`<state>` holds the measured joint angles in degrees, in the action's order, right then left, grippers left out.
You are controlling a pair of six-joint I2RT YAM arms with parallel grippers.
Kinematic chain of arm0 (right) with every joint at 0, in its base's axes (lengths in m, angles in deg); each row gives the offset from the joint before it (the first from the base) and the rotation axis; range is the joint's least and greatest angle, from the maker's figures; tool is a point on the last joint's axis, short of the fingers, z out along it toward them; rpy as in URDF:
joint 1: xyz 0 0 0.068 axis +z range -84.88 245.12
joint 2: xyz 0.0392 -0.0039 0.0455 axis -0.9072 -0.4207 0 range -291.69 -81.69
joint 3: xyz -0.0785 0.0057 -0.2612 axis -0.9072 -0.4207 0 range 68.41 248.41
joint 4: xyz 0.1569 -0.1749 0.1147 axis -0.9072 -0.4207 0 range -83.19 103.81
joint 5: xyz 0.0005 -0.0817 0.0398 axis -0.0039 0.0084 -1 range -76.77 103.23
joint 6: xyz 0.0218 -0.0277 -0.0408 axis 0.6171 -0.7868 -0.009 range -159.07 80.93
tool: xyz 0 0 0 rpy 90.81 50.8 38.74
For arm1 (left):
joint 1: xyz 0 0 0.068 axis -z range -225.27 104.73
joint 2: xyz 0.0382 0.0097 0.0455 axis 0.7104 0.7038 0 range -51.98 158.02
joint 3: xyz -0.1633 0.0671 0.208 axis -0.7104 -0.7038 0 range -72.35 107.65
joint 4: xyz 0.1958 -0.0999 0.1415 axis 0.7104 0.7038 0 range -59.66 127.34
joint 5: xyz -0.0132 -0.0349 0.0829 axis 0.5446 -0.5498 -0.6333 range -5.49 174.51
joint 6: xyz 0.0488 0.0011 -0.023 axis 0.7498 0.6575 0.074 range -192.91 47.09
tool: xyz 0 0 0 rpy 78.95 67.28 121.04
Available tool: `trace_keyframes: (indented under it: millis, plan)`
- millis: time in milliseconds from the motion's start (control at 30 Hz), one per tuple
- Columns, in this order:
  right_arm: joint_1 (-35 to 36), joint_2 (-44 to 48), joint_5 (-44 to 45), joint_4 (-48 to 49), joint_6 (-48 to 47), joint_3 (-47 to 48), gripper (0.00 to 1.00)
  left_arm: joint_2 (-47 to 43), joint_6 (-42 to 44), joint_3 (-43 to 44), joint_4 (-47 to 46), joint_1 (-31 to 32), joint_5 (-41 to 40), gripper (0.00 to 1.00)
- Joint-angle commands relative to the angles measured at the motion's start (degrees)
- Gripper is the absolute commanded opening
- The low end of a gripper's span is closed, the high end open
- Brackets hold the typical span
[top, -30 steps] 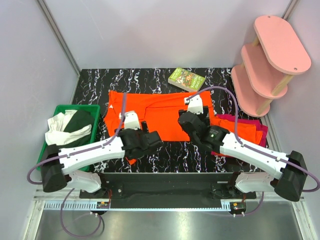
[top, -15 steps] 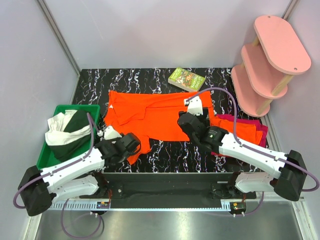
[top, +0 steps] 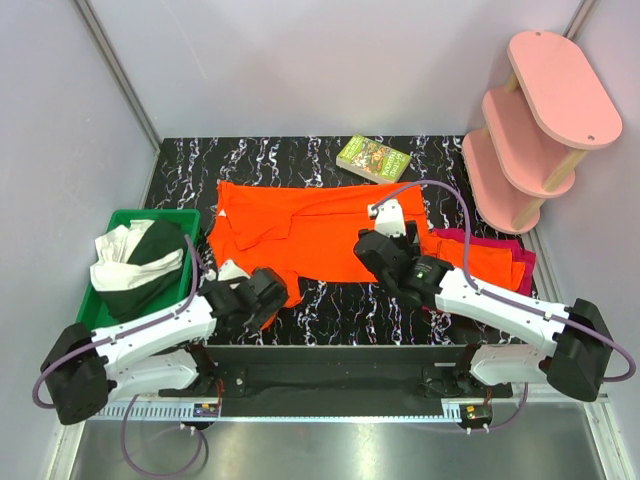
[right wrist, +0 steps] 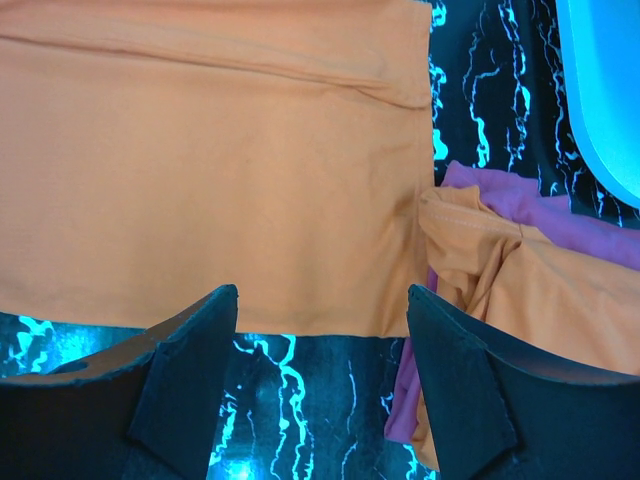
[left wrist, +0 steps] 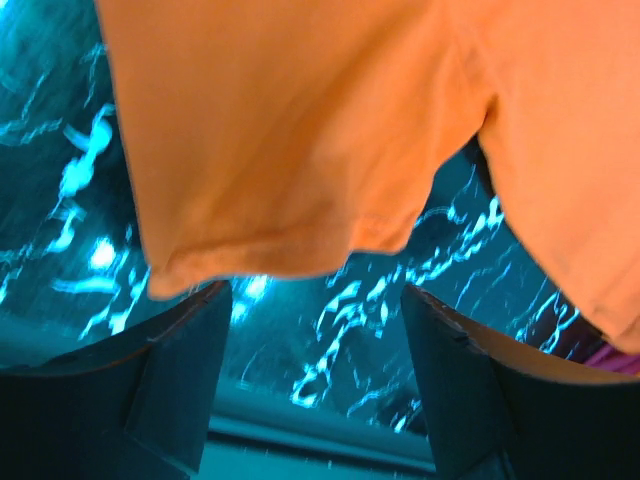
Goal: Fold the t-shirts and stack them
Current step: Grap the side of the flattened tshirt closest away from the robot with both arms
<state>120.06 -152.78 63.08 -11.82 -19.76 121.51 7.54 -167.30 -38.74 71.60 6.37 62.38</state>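
left fingers (left wrist: pixel 175 385) have come down lower by the near-left corner of the spread orange t-shirt (top: pixel 320 225); right fingers (right wrist: pixel 185 375) barely shifted. reads as lining up a fresh grip for the next fold, so this shirt isn't folded yet. worktop (top: pixel 340 310) is black with white veining, hard and glossy. the shirt lies across its centre: thin matte knit, mostly flat, stitched hems, left sleeve flap rumpled. folded pile (top: pixel 495 262) sits against its right edge, orange rectangle on magenta-red, soft rounded folds. left fingers are spread apart with nothing between them, low by the sleeve hem. right fingers are also apart and empty, hovering over the near hem by the right corner. both pairs dark and blocky.
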Motion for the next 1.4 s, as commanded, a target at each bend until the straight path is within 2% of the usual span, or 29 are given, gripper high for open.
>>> trace_keyframes:
  millis: [0,200,400,533,633,933,1067,1133,1167,1267,1300,1367]
  plan:
    - [-0.36,2.01,-0.1,-0.56,1.96,-1.07,0.77,-0.03,-3.34,4.53,8.21,1.53,-0.99,0.7]
    - [-0.36,2.36,-0.45,-0.74,2.92,-1.86,0.77,5.16,-3.08,7.35,18.59,3.64,-1.86,0.63]
    - [-0.53,2.97,-0.8,-0.74,3.01,-2.39,0.77,6.39,-5.98,3.4,20.88,4.09,-0.55,0.61]
    - [-0.36,2.8,-1.24,-0.65,3.19,-2.48,0.77,7.44,-5.11,2.34,19.13,4.0,-1.68,0.6]
    - [-0.36,2.62,-1.85,-0.65,3.28,-2.39,0.77,8.32,-2.47,1.29,13.52,3.47,-2.3,0.6]
    - [-0.36,2.54,-2.91,-0.65,3.36,-2.39,0.77,11.57,2.01,-0.03,6.31,2.24,-3.01,0.57]
    - [-0.36,2.8,-3.0,-0.65,3.37,-2.48,0.77,12.54,2.63,-0.82,4.98,1.8,-2.83,0.49]
    - [-0.36,2.8,-3.09,-0.74,3.36,-2.48,0.77,12.72,2.54,-1.08,4.71,1.71,-2.57,0.37]
    - [-0.44,2.8,-3.09,-0.74,3.45,-2.56,0.77,12.72,2.46,-1.26,4.62,1.71,-2.57,0.34]
    - [-0.36,2.54,-2.91,-0.74,3.45,-2.48,0.77,12.89,2.72,-1.26,4.62,1.71,-2.57,0.14]
    - [-0.36,2.45,-2.91,-0.74,3.45,-2.39,0.77,12.63,2.72,-1.35,4.71,1.71,-2.57,0.02]
    - [-0.36,2.45,-2.3,-0.83,3.54,-2.3,0.77,12.37,3.24,-1.09,4.71,1.71,-2.65,0.0]
